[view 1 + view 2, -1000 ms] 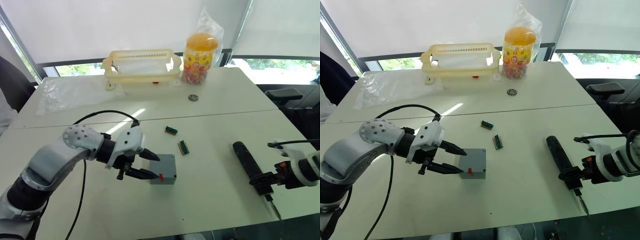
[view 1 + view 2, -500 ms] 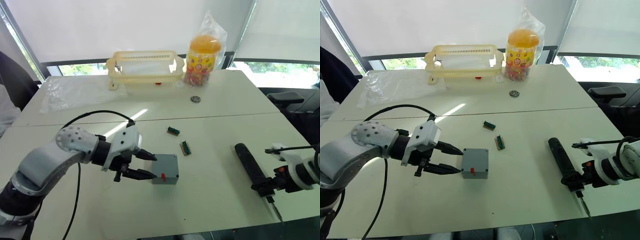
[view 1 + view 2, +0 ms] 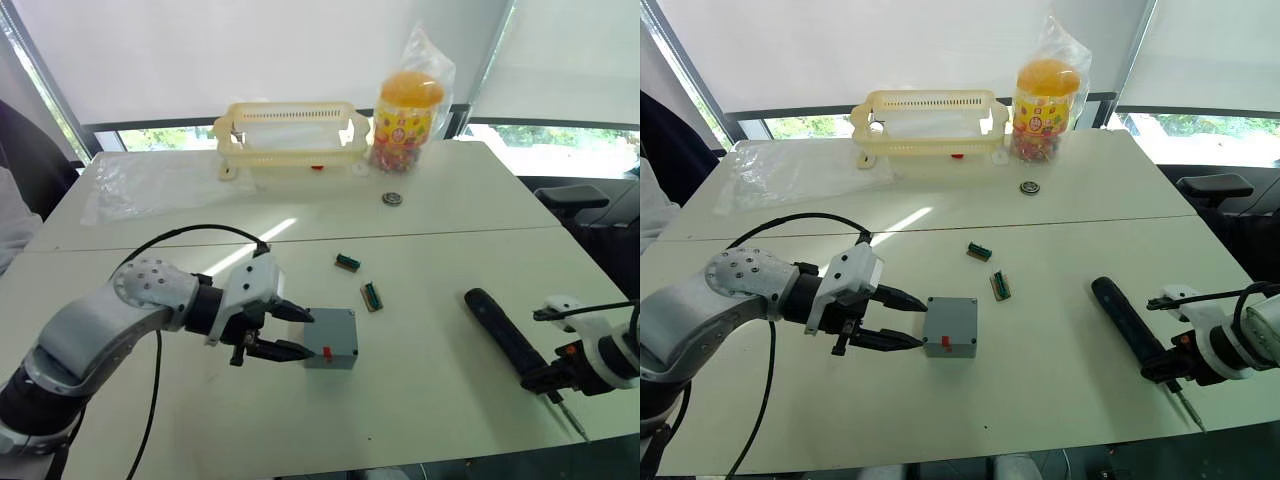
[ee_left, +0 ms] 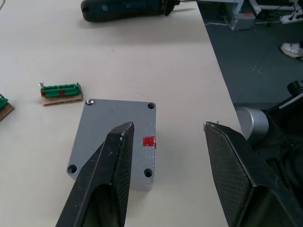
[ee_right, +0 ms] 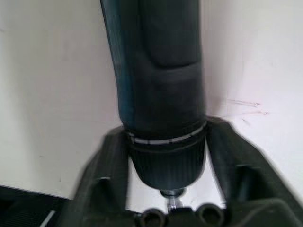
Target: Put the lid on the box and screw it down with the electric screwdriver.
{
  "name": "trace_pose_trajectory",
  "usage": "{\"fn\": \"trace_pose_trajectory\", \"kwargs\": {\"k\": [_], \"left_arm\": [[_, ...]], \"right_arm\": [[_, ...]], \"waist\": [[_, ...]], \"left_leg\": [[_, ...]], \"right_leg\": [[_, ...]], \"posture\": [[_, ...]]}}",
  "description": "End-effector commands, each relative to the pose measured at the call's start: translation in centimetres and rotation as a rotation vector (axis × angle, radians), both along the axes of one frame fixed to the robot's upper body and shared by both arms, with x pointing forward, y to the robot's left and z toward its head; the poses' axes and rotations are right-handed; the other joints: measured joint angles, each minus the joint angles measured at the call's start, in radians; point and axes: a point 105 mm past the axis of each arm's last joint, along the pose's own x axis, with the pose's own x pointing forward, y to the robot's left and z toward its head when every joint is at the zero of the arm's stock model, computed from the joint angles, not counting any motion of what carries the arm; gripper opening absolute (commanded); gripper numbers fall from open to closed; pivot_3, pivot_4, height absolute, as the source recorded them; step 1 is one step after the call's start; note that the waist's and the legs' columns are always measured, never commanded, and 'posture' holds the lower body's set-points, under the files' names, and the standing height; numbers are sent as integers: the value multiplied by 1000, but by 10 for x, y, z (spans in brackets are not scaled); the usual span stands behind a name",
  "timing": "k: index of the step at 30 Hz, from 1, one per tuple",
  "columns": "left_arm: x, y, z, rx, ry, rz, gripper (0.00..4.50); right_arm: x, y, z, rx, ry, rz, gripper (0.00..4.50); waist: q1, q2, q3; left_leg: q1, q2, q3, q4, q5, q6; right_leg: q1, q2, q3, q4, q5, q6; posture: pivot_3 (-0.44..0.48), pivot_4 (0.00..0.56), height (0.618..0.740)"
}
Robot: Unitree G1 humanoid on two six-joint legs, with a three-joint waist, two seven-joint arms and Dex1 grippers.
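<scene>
Green pieces (image 3: 371, 296) beside box (image 3: 331, 338); basket (image 3: 288, 131), jar (image 3: 406, 118) behind.

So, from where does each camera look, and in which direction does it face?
Left eye, right eye: on the head, facing forward and down at the table; both arms show.
Left wrist: along the open left gripper at the box.
Right wrist: along the right gripper, around the electric screwdriver.
Shared: box and screwdriver appear in the eye views and the left wrist view.

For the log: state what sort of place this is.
Probably an office or lab workroom. Pale tables pushed together stand by windows with roller blinds, an office chair sits alongside, and a yellow basket and snack jar sit on top.
</scene>
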Motion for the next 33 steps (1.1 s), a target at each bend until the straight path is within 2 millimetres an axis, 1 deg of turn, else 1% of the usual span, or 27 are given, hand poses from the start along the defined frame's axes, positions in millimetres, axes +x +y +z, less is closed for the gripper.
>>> {"fn": "trace_pose_trajectory", "kwargs": {"k": [1, 3, 6, 7, 9, 10, 11, 13, 15, 16, 17, 18, 19, 20, 21, 22, 24, 25, 26, 27, 29, 33], "left_arm": [[2, 0, 8, -18, -33, -6, 2383], [5, 2, 7, -20, -31, 2, 2383], [17, 11, 14, -54, -13, 50, 2383], [25, 14, 19, -78, -2, 74, 2383], [35, 21, 25, -103, 10, 96, 2383], [39, 24, 28, -107, 15, 102, 2383], [43, 27, 29, -98, 12, 105, 2383], [50, 32, 28, -71, 8, 110, 2383], [55, 36, 27, -52, 7, 115, 2383], [58, 38, 27, -45, 7, 116, 2383], [60, 38, 28, -41, 5, 117, 2383], [62, 38, 28, -36, 3, 119, 2383], [64, 37, 27, -33, 0, 118, 2383], [64, 36, 26, -23, -1, 113, 2383], [64, 35, 25, -16, -2, 108, 2383], [64, 34, 23, -8, -9, 101, 2383], [59, 26, 19, -19, -13, 79, 2383], [58, 23, 18, -26, -12, 72, 2383], [55, 21, 14, -20, -13, 60, 2383], [53, 19, 10, -10, -20, 45, 2383], [50, 16, 1, 6, -32, 30, 2383], [43, 11, -15, 22, -37, 7, 2383]], "right_arm": [[-6, -1, -15, 0, 47, -47, 1683], [5, -2, -11, 7, -4, -81, 1683], [48, 0, 30, 118, -268, -158, 1683], [63, 4, 55, 201, -385, -178, 1683], [75, 11, 86, 298, -523, -181, 1683], [78, 21, 110, 373, -615, -151, 1683], [81, 30, 134, 433, -731, -107, 1683], [81, 51, 180, 550, -989, -26, 1683], [81, 69, 211, 622, -1223, -14, 1683], [81, 77, 220, 633, -1325, -24, 1683], [79, 88, 233, 660, -1463, -31, 1683], [77, 97, 239, 666, -1548, -42, 1683], [77, 108, 237, 671, -1568, -40, 1683], [77, 127, 232, 713, -1549, 11, 1683], [76, 139, 228, 740, -1524, 48, 1683], [72, 155, 225, 790, -1514, 111, 1683], [64, 188, 217, 918, -1513, 163, 1683], [62, 199, 214, 952, -1509, 167, 1683], [59, 209, 207, 946, -1501, 194, 1683], [56, 217, 200, 921, -1494, 233, 1683], [52, 226, 188, 898, -1484, 272, 1683], [47, 236, 169, 893, -1459, 281, 1683]], "waist": [[0, -2, -1], [-3, -8, -5], [-20, -14, -6], [-28, -12, -4], [-34, 0, 3], [-33, 9, 5], [-33, 13, 6], [-34, 14, 6], [-36, 14, 6], [-35, 14, 6], [-33, 14, 6], [-33, 13, 5], [-32, 14, 6], [-30, 15, 5], [-30, 15, 5], [-30, 15, 5], [-31, 15, 5], [-31, 15, 5], [-32, 15, 5], [-33, 15, 5], [-32, 15, 5], [-32, 15, 5]], "left_leg": [[0, 0, 0, 0, 0, 0], [0, 0, -1, 0, 0, 0], [2, 0, 0, 0, 0, 0], [3, 0, 2, 0, 0, 0], [1, -2, 4, 1, 0, -1], [1, -6, 2, 1, 1, -1], [0, -9, -1, 1, 1, 0], [-1, -9, -3, -2, 0, 0], [-2, -9, -5, -5, 0, 0], [-2, -9, -6, -7, 0, 0], [-4, -8, -7, -8, 0, 0], [-4, -8, -7, -11, 0, 0], [-5, -8, -7, -12, 1, 0], [-8, -9, -7, -12, 1, -1], [-12, -9, -7, -12, 2, -3], [-14, -9, -7, -12, 3, -5], [-18, -10, -6, -10, 5, -8], [-18, -10, -6, -8, 5, -7], [-18, -10, -6, -7, 4, -7], [-18, -10, -6, -6, 4, -7], [-18, -10, -7, -4, 4, -7], [-16, -10, -7, -2, 4, -7]], "right_leg": [[0, 0, 0, 0, 0, 0], [0, 0, 0, 0, 0, 0], [1, 1, 0, 0, 0, -1], [2, 1, 1, -1, 1, -3], [0, 0, 5, 0, 4, 1], [-2, 0, 9, 0, 6, 3], [-4, 0, 11, 1, 9, 9], [-6, 1, 10, 1, 9, 11], [-10, 2, 10, 3, 8, 10], [-11, 2, 10, 3, 8, 10], [-13, 3, 9, 3, 8, 9], [-14, 2, 9, 2, 8, 9], [-15, 2, 8, 2, 7, 9], [-19, 1, 8, 2, 7, 9], [-22, 0, 8, 3, 7, 9], [-23, 0, 8, 2, 7, 9], [-25, -2, 8, 2, 8, 9], [-25, -2, 8, 3, 8, 9], [-25, -2, 8, 3, 8, 9], [-25, -2, 8, 4, 8, 9], [-25, -1, 8, 5, 8, 9], [-21, -1, 7, 5, 8, 9]], "posture": [[0, 150, 740], [0, 150, 740], [0, 150, 740], [0, 150, 740], [0, 150, 740], [0, 150, 740], [0, 150, 740], [0, 150, 740], [0, 150, 740], [0, 150, 740], [0, 150, 740], [0, 150, 740], [0, 150, 740], [0, 150, 740], [0, 150, 740], [0, 150, 740], [0, 150, 740], [0, 150, 740], [0, 150, 740], [0, 150, 740], [0, 150, 740], [0, 150, 740]]}}
